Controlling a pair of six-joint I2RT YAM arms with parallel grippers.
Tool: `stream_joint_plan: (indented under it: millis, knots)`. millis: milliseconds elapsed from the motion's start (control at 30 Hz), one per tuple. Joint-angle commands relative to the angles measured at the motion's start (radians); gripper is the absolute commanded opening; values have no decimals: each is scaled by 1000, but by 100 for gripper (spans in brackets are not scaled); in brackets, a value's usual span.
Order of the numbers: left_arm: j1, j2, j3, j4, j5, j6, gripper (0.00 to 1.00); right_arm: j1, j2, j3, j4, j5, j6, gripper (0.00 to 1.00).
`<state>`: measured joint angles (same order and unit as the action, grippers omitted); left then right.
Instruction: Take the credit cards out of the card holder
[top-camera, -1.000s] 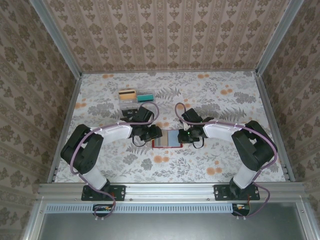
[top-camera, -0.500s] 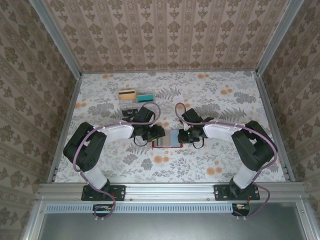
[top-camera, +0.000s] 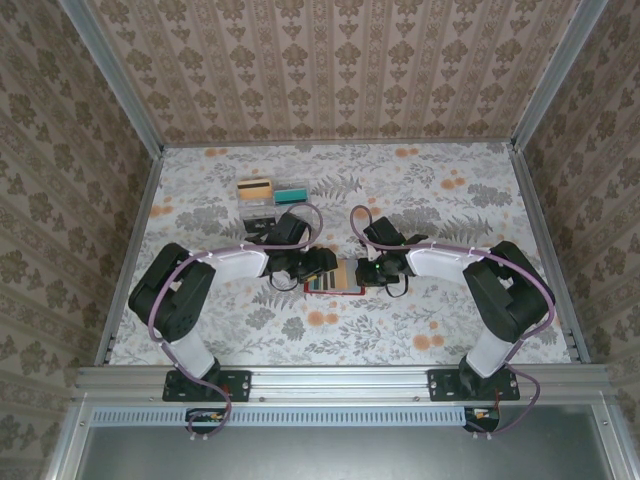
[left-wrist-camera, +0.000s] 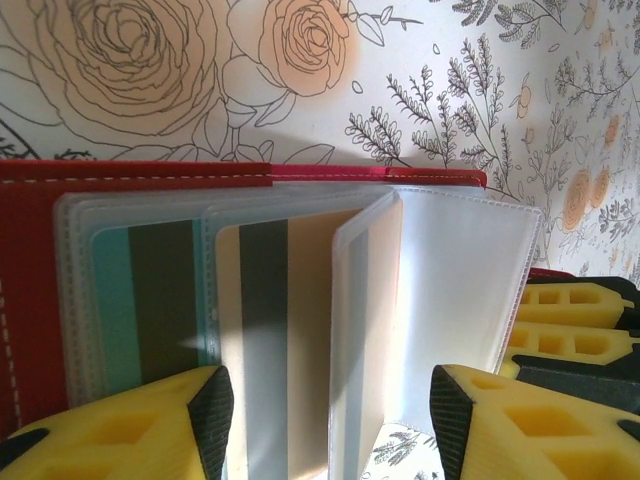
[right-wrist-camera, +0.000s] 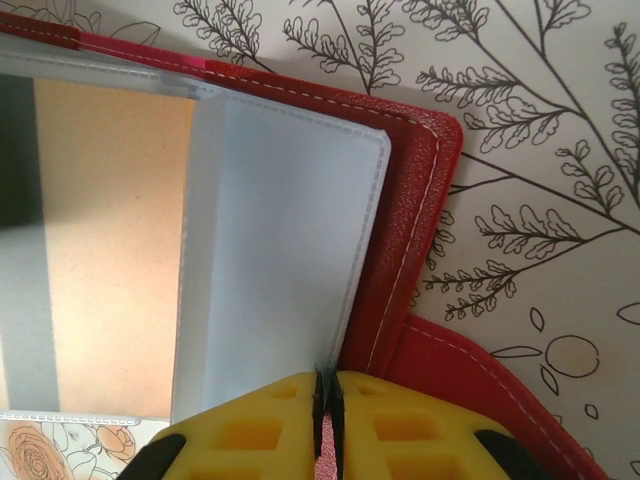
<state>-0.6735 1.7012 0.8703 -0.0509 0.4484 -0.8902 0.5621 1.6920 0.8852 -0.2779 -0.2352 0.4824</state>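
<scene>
Red stitched folding card holder (top-camera: 335, 279) lay open; right gripper (right-wrist-camera: 325, 392) pinched shut on its edge, left gripper (left-wrist-camera: 330, 402) gaped wide astride the tan, dark-striped plastic card (left-wrist-camera: 305, 330).

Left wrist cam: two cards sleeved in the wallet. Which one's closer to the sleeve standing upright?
The tan card, directly beside that sleeve. The teal card lies one pocket further left.
</scene>
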Motion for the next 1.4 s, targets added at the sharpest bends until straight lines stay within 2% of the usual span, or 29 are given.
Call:
stream_joint_plan:
  millis: [0,133,533,600,733,767,833,1033,1367]
  knots:
    - [-14,9,5,13,46,15,58,13,22,-20,5,12,15,15]
    - [-13,4,21,-35,28,35,61,12,15,-13,-9,29,16,19]
    - [30,-72,21,-181,-51,115,54,-59,-161,18,-51,75,38,29]
    - [36,-83,18,-201,-65,130,50,-59,-176,32,-33,20,43,30]
    - [41,-82,14,-214,-71,143,33,-51,-140,58,30,-142,83,31]
    - [41,-78,17,-217,-70,147,28,-44,-125,62,51,-182,96,30]
    - [40,-68,19,-222,-69,150,23,-39,-94,59,98,-236,134,28]
    - [41,-45,16,-228,-72,160,20,-37,6,39,233,-353,235,22]
    - [41,-6,9,-239,-77,158,19,-41,95,25,273,-368,270,19]
